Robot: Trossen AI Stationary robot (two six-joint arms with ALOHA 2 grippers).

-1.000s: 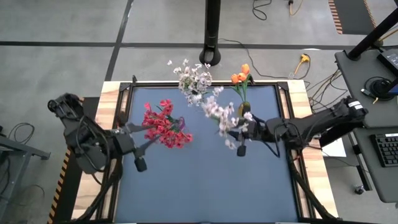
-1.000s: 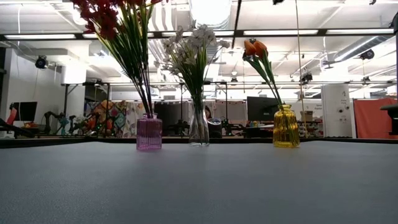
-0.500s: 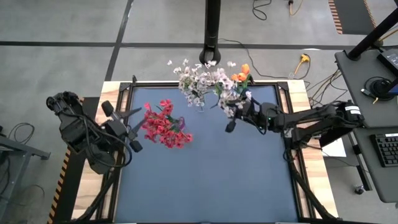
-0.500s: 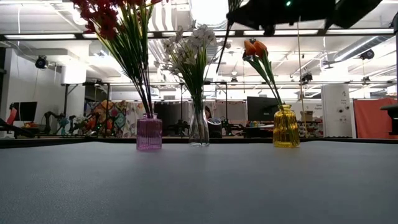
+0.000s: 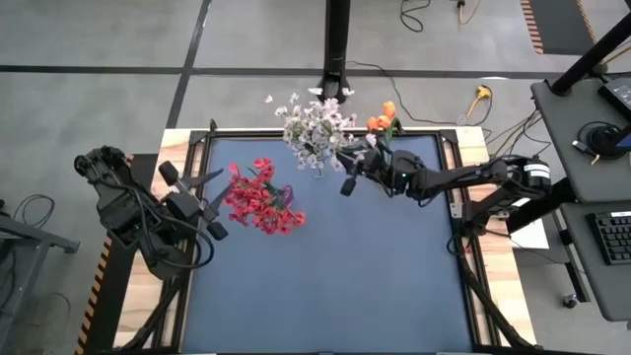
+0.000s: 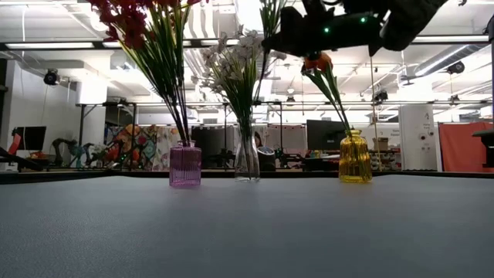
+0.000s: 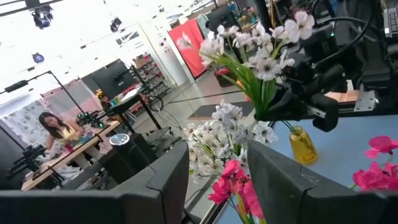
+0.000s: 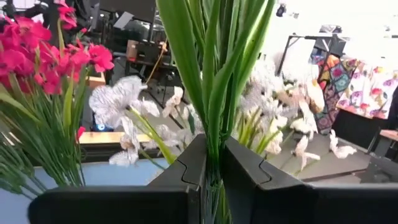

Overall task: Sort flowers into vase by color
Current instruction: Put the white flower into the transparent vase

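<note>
From above, the right gripper [image 5: 347, 177] held a spray of white blossoms [image 5: 340, 150] just beside the clear vase [image 5: 316, 170], whose own white flowers [image 5: 306, 123] spread over the far edge of the table [image 5: 325, 296]. The red flowers [image 5: 258, 197] stood well to the left of the clear vase, and the orange buds [image 5: 383, 118] to its right. The left gripper [image 5: 192, 197] waited beside the red flowers, its fingers partly apart with nothing between them.

At table height, the clear vase [image 6: 247, 158] stood in the middle of a row, the pink vase [image 6: 185, 164] with red flowers [image 6: 131, 19] on its left and the yellow vase [image 6: 355, 157] with orange buds [image 6: 316, 58] on its right. The right arm [image 6: 340, 23] hung above and to the right of the clear vase, green stems [image 6: 270, 15] beside it.

In the left wrist view, the held spray [image 7: 261, 43] stood above the clear vase's white flowers [image 7: 227, 134], with the yellow vase [image 7: 301, 144] beyond. A person [image 7: 56, 127] sat at a bench far behind.

In the right wrist view, the fingers [image 8: 186, 168] were closed narrowly on a bundle of green stems [image 8: 214, 74]; the clear vase's white flowers [image 8: 124, 106] lay just behind, red flowers [image 8: 37, 56] further off.
</note>
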